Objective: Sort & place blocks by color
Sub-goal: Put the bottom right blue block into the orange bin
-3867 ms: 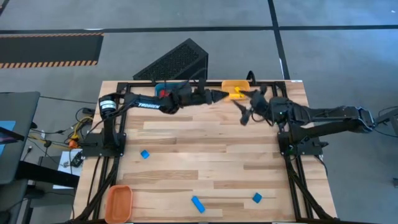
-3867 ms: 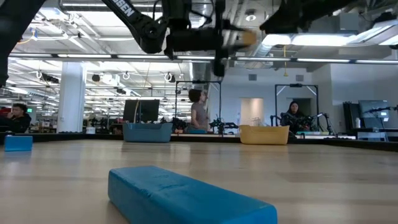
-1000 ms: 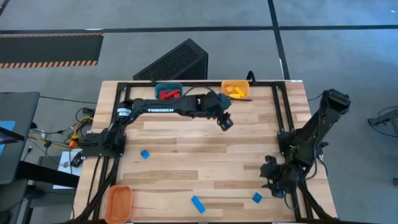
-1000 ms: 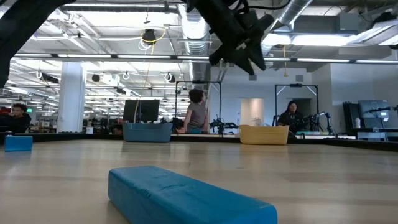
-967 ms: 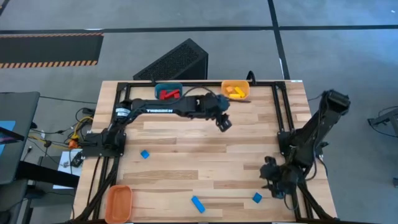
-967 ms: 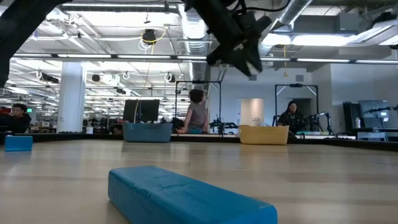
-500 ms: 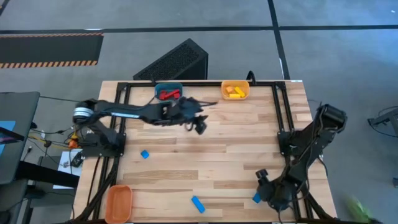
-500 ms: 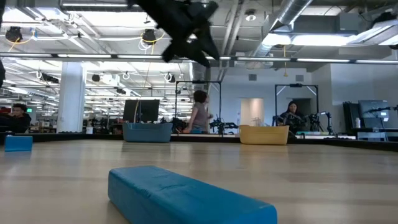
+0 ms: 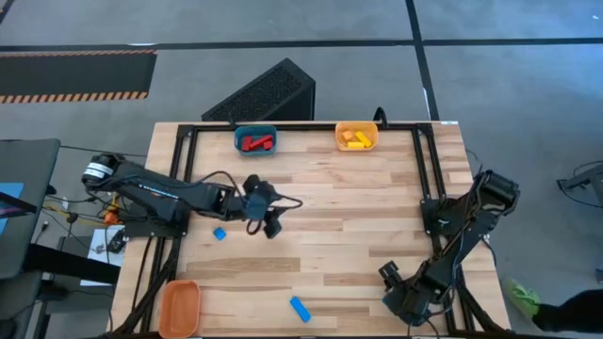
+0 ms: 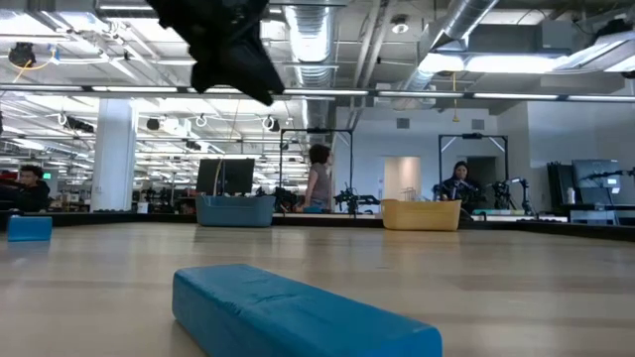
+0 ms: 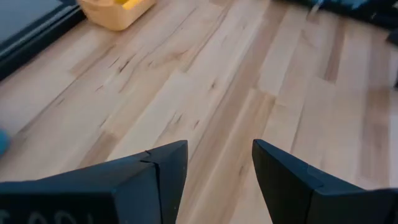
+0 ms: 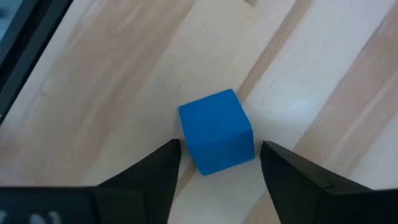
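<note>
Nearest, a blue bar (image 9: 299, 307) flat on the table's (image 9: 358, 217) front edge. Beside it, right gripper (image 12: 219, 163) spread astride a blue cube (image 12: 216, 131), not gripping. Farther: left gripper (image 9: 270, 219) spread, empty, near another blue cube (image 9: 220, 233). Farthest: red blocks (image 9: 254, 143) in blue bin (image 9: 255, 131), yellow blocks (image 9: 355, 139) in yellow bin (image 9: 373, 141).

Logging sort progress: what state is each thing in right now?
Blue bin: holds red blocks.
Yellow bin: holds yellow blocks.
Orange bin: empty.
Blue cube: on the table, between the open fingers of the right end effector.
Blue bar: loose.
Left end effector: open, empty.
</note>
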`<state>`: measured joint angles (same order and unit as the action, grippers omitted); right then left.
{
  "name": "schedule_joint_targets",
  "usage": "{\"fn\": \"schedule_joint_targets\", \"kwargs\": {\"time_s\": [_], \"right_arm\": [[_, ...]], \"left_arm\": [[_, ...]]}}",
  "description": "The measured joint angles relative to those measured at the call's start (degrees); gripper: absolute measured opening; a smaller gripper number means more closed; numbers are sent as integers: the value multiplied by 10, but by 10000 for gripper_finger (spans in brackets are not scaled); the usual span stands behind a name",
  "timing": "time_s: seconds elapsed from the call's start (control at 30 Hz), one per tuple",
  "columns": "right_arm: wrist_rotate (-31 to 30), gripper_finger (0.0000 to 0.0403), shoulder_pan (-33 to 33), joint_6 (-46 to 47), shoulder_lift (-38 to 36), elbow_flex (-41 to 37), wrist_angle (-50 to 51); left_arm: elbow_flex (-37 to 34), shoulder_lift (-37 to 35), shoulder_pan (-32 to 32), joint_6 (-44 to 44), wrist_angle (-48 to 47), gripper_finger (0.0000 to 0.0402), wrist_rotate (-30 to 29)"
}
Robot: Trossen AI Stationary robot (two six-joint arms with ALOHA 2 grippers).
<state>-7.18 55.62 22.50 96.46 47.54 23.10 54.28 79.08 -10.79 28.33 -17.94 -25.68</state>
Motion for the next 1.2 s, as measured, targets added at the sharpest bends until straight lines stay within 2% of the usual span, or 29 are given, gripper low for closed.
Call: {"fn": "schedule_joint_targets", "kwargs": {"time_s": [0.37,0.53,0.7,1.0,1.2], "right_arm": [[33,135,-31,3,2,22,2],[37,130,-59,62,-4,21,0],[-56,140,-104,89,-25,21,-1],[-196,136,-213,115,-71,21,-31],[-205,136,-268,43,-72,38,-100]], "left_arm": [[-1,-54,-55,15,-45,171,-57],[-1,-78,-68,34,-65,171,-67],[-1,-78,-72,54,-52,171,-65],[0,-53,-34,55,53,171,28],[-1,-11,0,109,141,174,112]]}}
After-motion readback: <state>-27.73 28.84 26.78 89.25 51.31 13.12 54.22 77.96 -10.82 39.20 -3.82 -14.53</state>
